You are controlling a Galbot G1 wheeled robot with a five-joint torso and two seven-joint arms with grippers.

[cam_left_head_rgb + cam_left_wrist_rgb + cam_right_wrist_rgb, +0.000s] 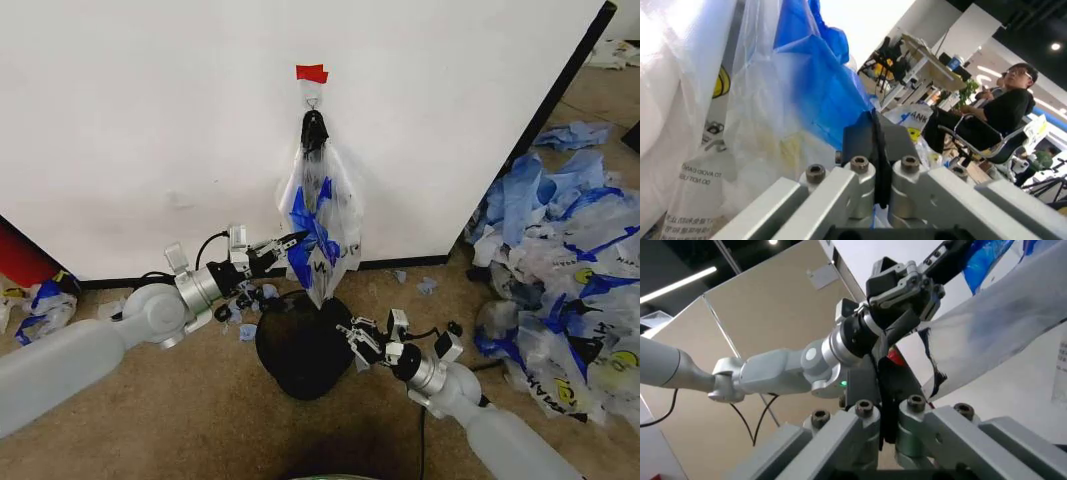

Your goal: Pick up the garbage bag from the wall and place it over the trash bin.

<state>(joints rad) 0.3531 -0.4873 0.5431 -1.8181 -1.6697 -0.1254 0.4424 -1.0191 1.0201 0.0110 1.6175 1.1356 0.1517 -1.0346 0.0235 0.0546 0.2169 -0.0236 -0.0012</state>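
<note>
The garbage bag [322,215], see-through with blue patches, hangs from a small hook [312,100] under red tape [311,73] on the white wall [150,120]. Its lower tip dangles just above the trash bin [300,352], a black mesh basket on the floor. My left gripper [297,239] is at the bag's left edge, shut on the blue film [813,85]; the left wrist view has its fingers [860,137] pressed together. My right gripper [352,334] is shut beside the bin's right rim, below the bag [1013,315], with nothing seen in it.
A big heap of blue-and-white bags [560,270] covers the floor at the right, past the wall's black end edge [560,90]. Small plastic scraps [247,330] lie by the baseboard near the bin. More bags [40,305] lie at the far left.
</note>
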